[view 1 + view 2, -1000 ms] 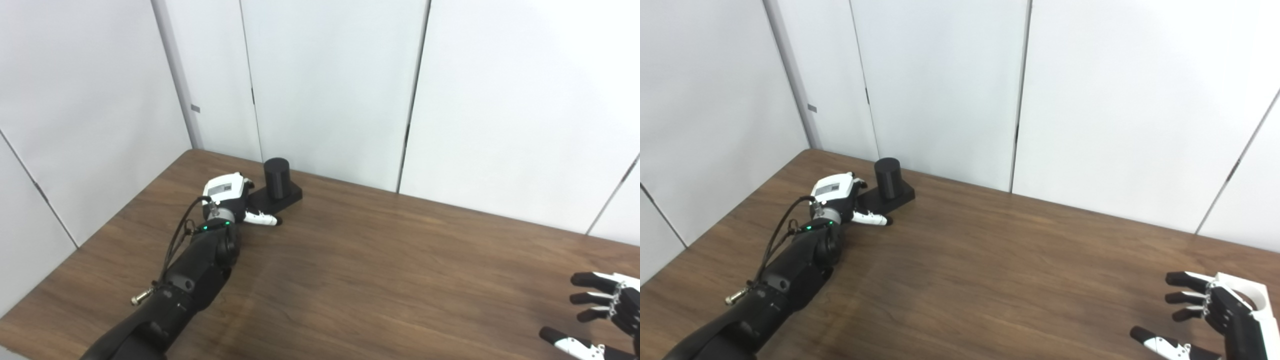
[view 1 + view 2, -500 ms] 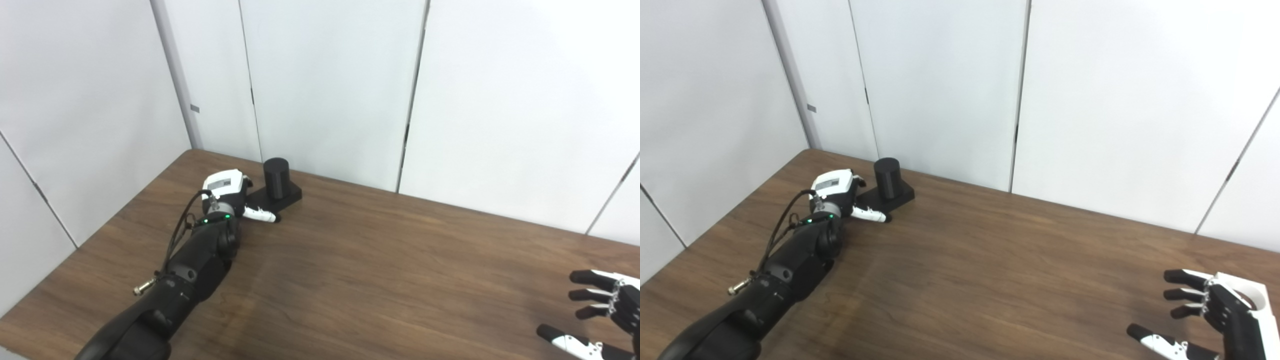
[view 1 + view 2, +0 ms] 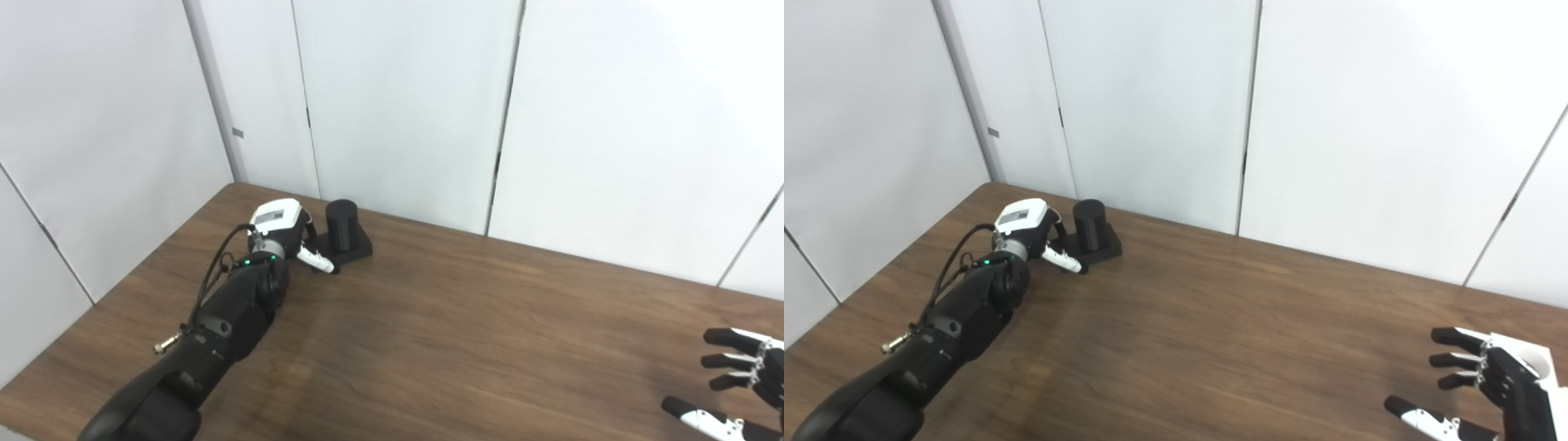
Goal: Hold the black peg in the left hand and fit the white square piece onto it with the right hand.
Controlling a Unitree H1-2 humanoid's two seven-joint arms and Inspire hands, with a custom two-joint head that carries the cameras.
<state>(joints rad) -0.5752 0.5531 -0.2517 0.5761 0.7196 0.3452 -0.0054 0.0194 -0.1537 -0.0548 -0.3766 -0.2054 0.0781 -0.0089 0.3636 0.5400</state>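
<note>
The black peg (image 3: 340,215), a short cylinder on a black square base (image 3: 360,248), stands at the far left of the wooden table (image 3: 465,318), near the wall. My left hand (image 3: 278,228) is right against the base's left side. Its thumb (image 3: 318,262) lies along the base's front edge, and its other fingers are hidden behind the hand's white back. My right hand (image 3: 1488,380) is open and empty at the table's near right corner, fingers spread. The white square piece is partly in view behind it.
White wall panels (image 3: 398,110) stand close behind the table's far edge and along its left side. The table's left edge (image 3: 116,288) runs just beside my left arm.
My left hand has moved forward against the peg's base and its thumb has swung in along the base's front. The base has turned slightly. The right hand has barely moved.
</note>
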